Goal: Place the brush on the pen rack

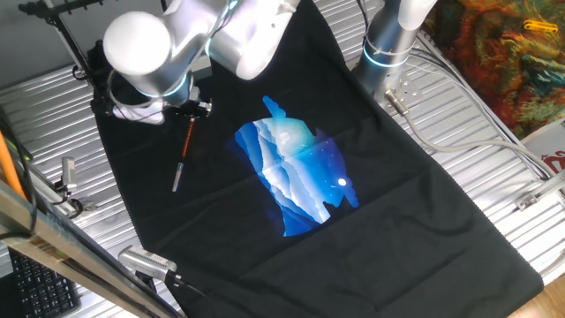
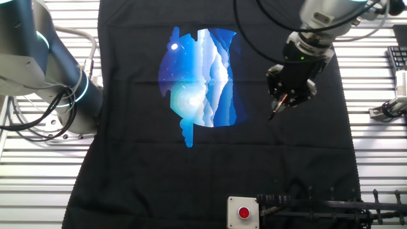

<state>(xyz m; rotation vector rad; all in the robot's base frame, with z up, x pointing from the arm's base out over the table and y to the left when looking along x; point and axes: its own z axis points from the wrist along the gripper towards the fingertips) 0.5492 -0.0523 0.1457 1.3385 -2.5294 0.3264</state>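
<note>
My gripper [image 1: 188, 113] is shut on the upper end of the brush [image 1: 182, 155]. The brush has an orange-red handle and a silver-grey end, and it hangs slanted down over the left part of the black cloth. In the other fixed view the gripper [image 2: 287, 99] is right of the blue print, with the brush [image 2: 277, 111] poking out below the fingers. The pen rack [image 1: 60, 26], a thin black rod frame, stands at the far left corner behind the arm. It also shows along the bottom edge of the other fixed view [image 2: 318, 205], well apart from the gripper.
A black cloth [image 1: 424, 230] with a blue print [image 1: 296, 177] covers the table. A second arm's base [image 1: 387, 40] stands at the back right. A grey box with a red button [image 2: 243, 212] sits beside the rack. A keyboard [image 1: 35, 287] and cables lie at the edges.
</note>
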